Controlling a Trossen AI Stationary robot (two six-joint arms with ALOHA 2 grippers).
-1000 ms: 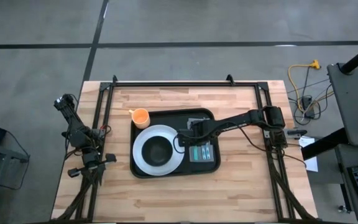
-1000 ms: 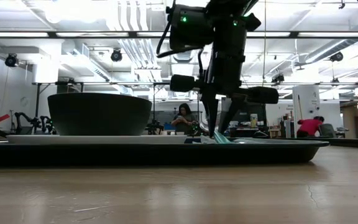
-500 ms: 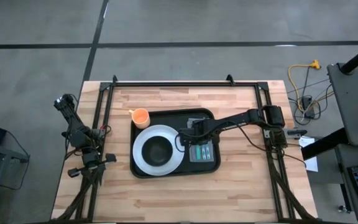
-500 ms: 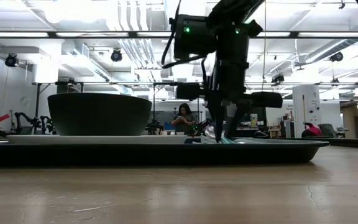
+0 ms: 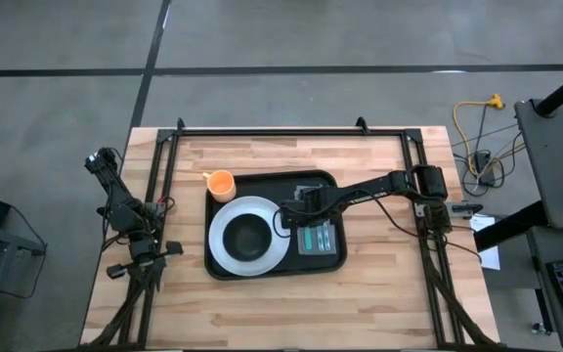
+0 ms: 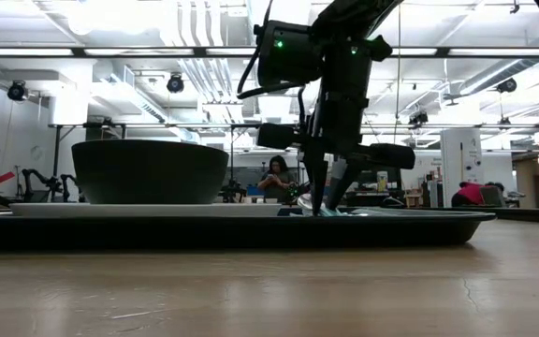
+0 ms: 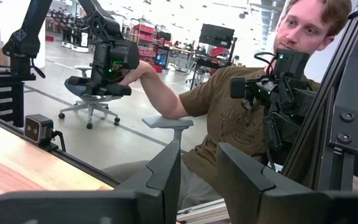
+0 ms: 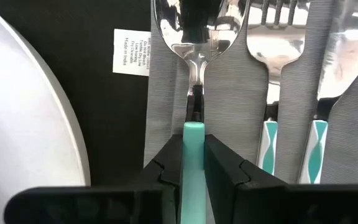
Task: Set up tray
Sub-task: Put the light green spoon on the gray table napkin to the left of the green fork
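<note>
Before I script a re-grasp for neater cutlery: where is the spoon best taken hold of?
By its teal handle, from above, fingers on its two long sides. It lies flat on the napkin, and the handle is narrow and straight, unlike the wide bowl. The right hand grips it there.

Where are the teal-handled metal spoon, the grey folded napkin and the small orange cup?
teal-handled metal spoon [image 8: 194, 28], right wrist view, on its bowl.
grey folded napkin [image 8: 229, 93], right wrist view, on bare cloth between spoon and fork.
small orange cup [image 5: 221, 183], high view, on its opening.

Pale wooden bench [image 5: 262, 303], bearing black tray [image 5: 325, 264] beneath right pincer [image 5: 296, 221], orange cup [image 5: 221, 183] well beyond it.
</note>
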